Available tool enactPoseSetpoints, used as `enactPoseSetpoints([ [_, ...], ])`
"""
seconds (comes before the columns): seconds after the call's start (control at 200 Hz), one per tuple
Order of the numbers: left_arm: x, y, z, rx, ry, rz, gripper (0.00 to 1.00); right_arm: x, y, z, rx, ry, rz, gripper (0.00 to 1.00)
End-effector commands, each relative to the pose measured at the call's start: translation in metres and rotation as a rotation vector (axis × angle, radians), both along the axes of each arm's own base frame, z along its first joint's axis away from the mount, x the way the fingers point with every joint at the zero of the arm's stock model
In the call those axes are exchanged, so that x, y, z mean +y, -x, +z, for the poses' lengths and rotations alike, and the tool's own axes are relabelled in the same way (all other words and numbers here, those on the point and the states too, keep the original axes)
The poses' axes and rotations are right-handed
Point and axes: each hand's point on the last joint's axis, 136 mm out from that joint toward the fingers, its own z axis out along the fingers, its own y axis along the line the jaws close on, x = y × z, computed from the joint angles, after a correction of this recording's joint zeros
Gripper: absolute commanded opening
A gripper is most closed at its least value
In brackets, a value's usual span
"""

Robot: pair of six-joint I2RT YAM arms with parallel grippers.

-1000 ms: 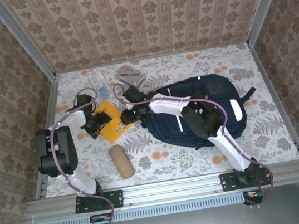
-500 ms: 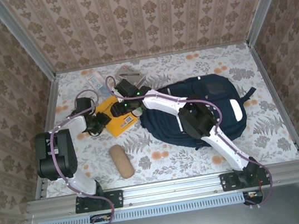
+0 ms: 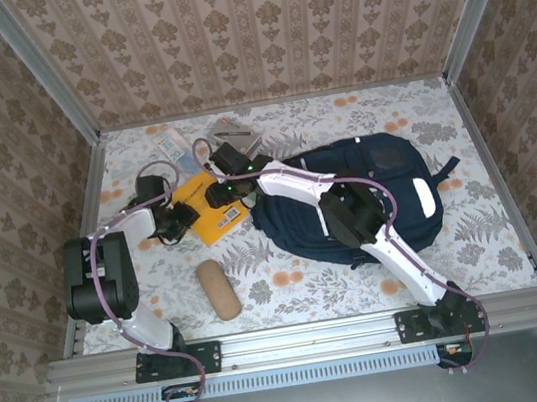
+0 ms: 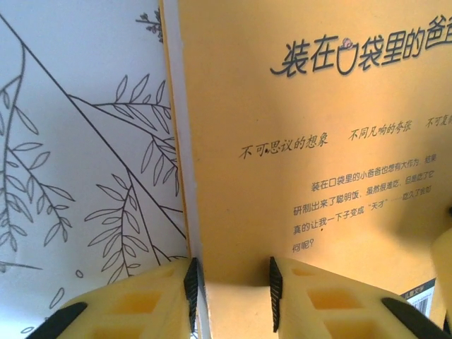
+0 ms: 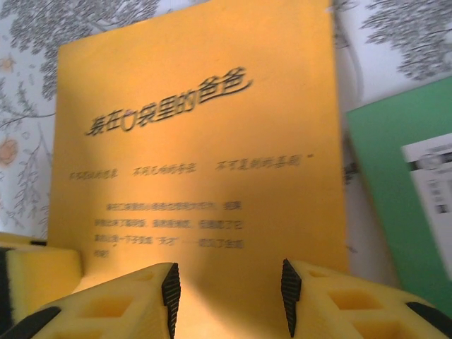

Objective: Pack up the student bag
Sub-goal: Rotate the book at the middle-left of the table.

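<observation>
The student bag (image 3: 393,157), a navy backpack, lies flat at the right of the table, with my right arm reaching over its left side. A yellow book (image 3: 213,221) lies flat on the floral cloth to its left. My left gripper (image 3: 176,219) is at the book's left edge. Its jaws (image 4: 232,282) stand partly apart, straddling that edge of the book (image 4: 318,141). My right gripper (image 3: 226,191) hovers at the book's far right side. Its jaws (image 5: 229,289) are open above the cover (image 5: 198,141), gripping nothing.
A brown pencil case (image 3: 219,289) lies near the front, left of centre. A green book (image 5: 402,198) sits just right of the yellow one, and a clear plastic packet lies at the back left. Metal rails edge the table.
The left jaws have narrowed at the book's left edge. The right gripper has moved toward the back over the book, uncovering more of the cover.
</observation>
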Motion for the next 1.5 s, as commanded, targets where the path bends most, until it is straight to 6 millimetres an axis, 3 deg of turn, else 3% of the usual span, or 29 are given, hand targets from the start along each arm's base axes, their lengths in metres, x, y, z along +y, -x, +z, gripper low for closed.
enactPoseSetpoints([
  [0.0,0.014,0.019,-0.014,0.086,-0.061,-0.012,0.32,-0.031,-0.015,0.008,-0.024,0.062,-0.067,0.47],
  [0.325,0.014,0.020,-0.015,0.094,-0.059,-0.015,0.31,-0.042,-0.013,-0.023,0.021,0.111,-0.073,0.47],
  [0.495,0.012,0.020,-0.014,0.090,-0.047,-0.014,0.31,-0.039,0.003,-0.041,0.105,0.107,-0.051,0.47],
  [0.75,0.011,0.020,-0.013,0.085,-0.037,-0.008,0.31,-0.029,0.027,-0.050,0.109,0.162,-0.020,0.47],
  [0.86,0.012,0.021,-0.012,0.086,-0.040,-0.007,0.31,-0.048,0.029,-0.061,0.107,0.270,-0.085,0.48],
  [0.975,0.013,0.023,-0.009,0.083,-0.046,-0.002,0.31,-0.058,0.031,-0.061,0.095,0.324,-0.113,0.49],
  [1.31,0.012,0.023,-0.008,0.075,-0.040,0.006,0.31,-0.032,0.066,-0.054,0.160,0.262,-0.057,0.50],
  [1.495,0.012,0.026,-0.010,0.079,-0.040,0.003,0.31,-0.052,0.049,-0.058,0.153,0.288,-0.128,0.52],
])
